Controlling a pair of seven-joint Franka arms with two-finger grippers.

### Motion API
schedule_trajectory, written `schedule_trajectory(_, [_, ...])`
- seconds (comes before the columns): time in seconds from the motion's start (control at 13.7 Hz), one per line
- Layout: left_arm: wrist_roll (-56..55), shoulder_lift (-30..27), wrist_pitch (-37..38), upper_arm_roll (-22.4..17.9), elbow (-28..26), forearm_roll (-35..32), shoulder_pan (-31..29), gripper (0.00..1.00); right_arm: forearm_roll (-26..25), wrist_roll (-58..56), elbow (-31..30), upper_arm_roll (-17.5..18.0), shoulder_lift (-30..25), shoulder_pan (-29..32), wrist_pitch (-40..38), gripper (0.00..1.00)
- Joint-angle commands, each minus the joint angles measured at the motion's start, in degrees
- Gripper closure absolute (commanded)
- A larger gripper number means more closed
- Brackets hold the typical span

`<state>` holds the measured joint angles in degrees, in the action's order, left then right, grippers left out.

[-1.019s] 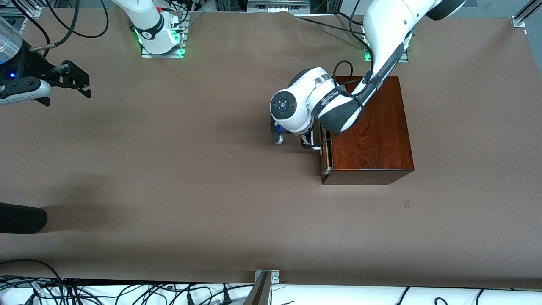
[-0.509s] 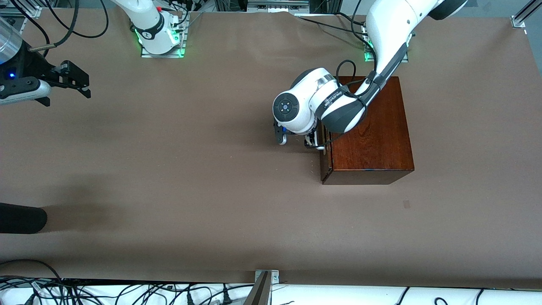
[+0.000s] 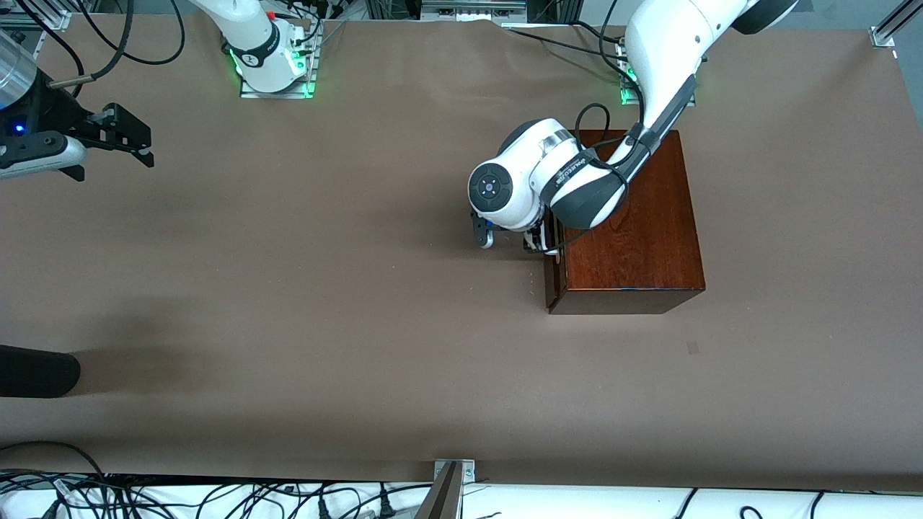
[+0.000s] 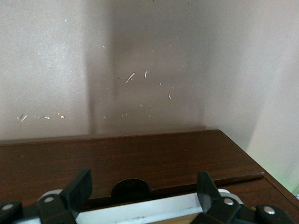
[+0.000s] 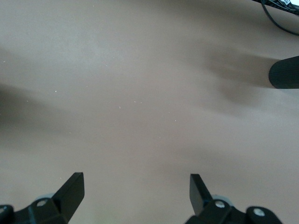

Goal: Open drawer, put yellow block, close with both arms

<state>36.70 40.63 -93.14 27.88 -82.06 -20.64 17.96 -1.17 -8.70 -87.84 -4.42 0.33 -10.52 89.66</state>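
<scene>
Pretty clearly a robotics lab: green-lit bolted arm bases [image 3: 277, 68], aluminium framing [image 3: 890, 25], and tangled black cables [image 3: 216, 497] are seen along the brown-papered table's [image 3: 288, 303] edges.

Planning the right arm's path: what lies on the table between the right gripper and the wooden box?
Only bare brown table shows between the right gripper and the wooden box in the front view; the left gripper is at the drawer front.

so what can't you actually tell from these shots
- yellow block: it shows in no view. If it is inside, the wooden box would hide it.
- drawer: in the front view the left arm covers its handle, so whether it is fully shut is unclear.
- dark object: it is cut off by the front view's edge, so it cannot be identified.
</scene>
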Motion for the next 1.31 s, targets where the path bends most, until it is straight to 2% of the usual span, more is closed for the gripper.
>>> schedule_trajectory(0.0, [0.5,-2.5,2.4,-0.5,-1.0,-2.0,-0.6,0.0,0.0,0.3,1.0,0.2,0.3,0.4,-0.9,0.0])
schedule_trajectory(0.29, [-2.8,-6.6,2.7,-0.3,0.1,-1.3,-0.9,0.0,0.0,0.3,1.0,0.2,0.2,0.4,-0.9,0.0])
schedule_trajectory(0.51, [-8.6,-6.9,2.5,0.2,4.9,-1.3,0.1,0.0,0.0,0.3,1.0,0.2,0.3,0.4,-0.9,0.0])
schedule_trajectory(0.73, [-12.2,-10.8,2.8,-0.4,8.1,2.3,-0.3,0.0,0.0,0.3,1.0,0.3,0.2,0.4,-0.9,0.0])
schedule_trajectory(1.02, [-13.0,-13.8,9.0,0.1,13.3,6.8,-10.0,0.0,0.0,0.3,1.0,0.2,0.3,0.4,-0.9,0.0])
schedule_trajectory(1.09, [-13.1,-14.9,10.3,-0.8,15.2,6.7,-11.4,0.0,0.0,0.3,1.0,0.2,0.3,0.4,-0.9,0.0])
schedule_trajectory(1.24, [-15.1,-19.0,10.3,-7.6,14.4,7.8,-11.8,0.0,0.0,0.3,1.0,0.2,0.3,0.4,-0.9,0.0])
